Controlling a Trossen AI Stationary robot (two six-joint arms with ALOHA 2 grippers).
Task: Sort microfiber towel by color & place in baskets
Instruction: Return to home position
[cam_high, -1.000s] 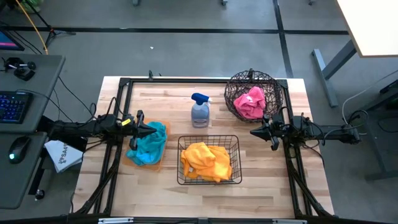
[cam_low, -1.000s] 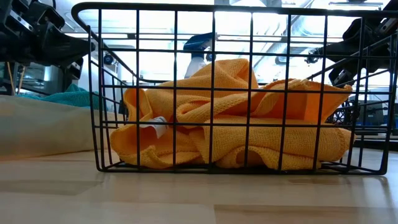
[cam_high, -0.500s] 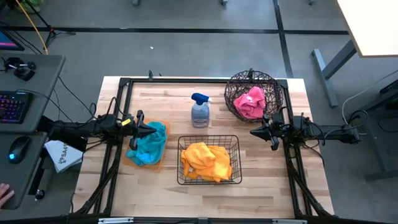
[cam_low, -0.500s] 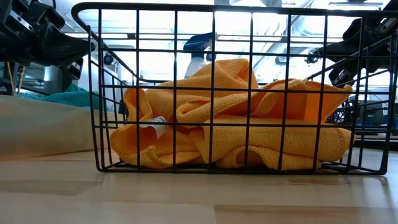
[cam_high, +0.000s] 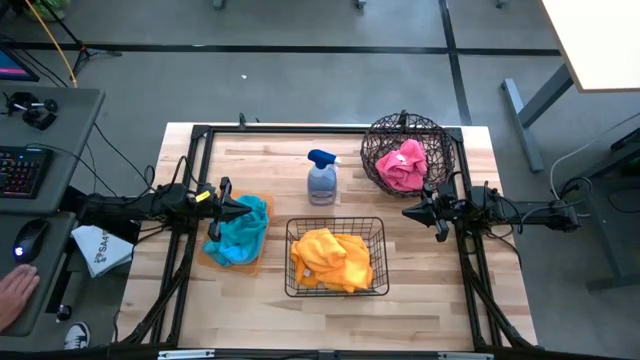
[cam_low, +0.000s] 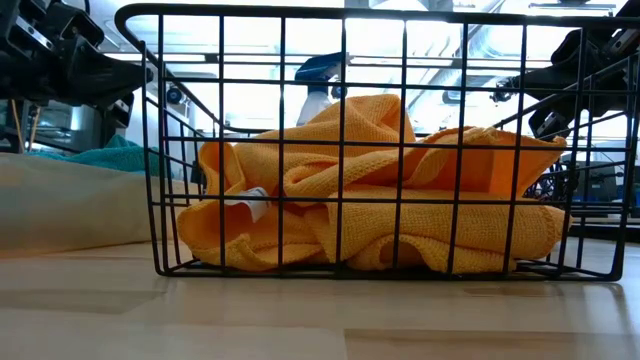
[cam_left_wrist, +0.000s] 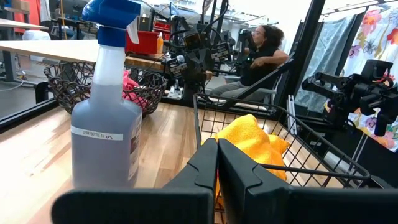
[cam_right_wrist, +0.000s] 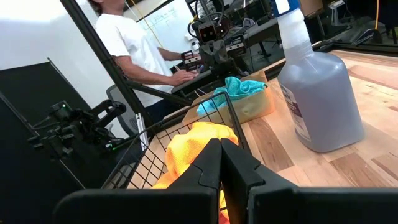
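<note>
Orange towels (cam_high: 330, 257) lie bunched in the black rectangular wire basket (cam_high: 337, 292) at the table's near middle. A pink towel (cam_high: 402, 165) sits in the dark round wire basket (cam_high: 380, 135) at the far right. Teal towels (cam_high: 240, 229) lie piled in the orange bin (cam_high: 212, 257) at the left. My left gripper (cam_high: 249, 209) hovers shut over the teal pile's far edge. My right gripper (cam_high: 406, 212) is shut and held in the air between the round basket and the rectangular one. Both point toward the table's middle.
A grey spray bottle (cam_high: 321, 180) with a blue trigger stands at the table's far middle, between the two grippers. A black frame runs around the table's edge (cam_high: 330, 128). A person's hand (cam_high: 15, 295) rests on the desk left of the table; another person sits beyond the table.
Neither arm has moved and the towels lie as before. A person's hand has come into view on the desk at the left, off the table.
</note>
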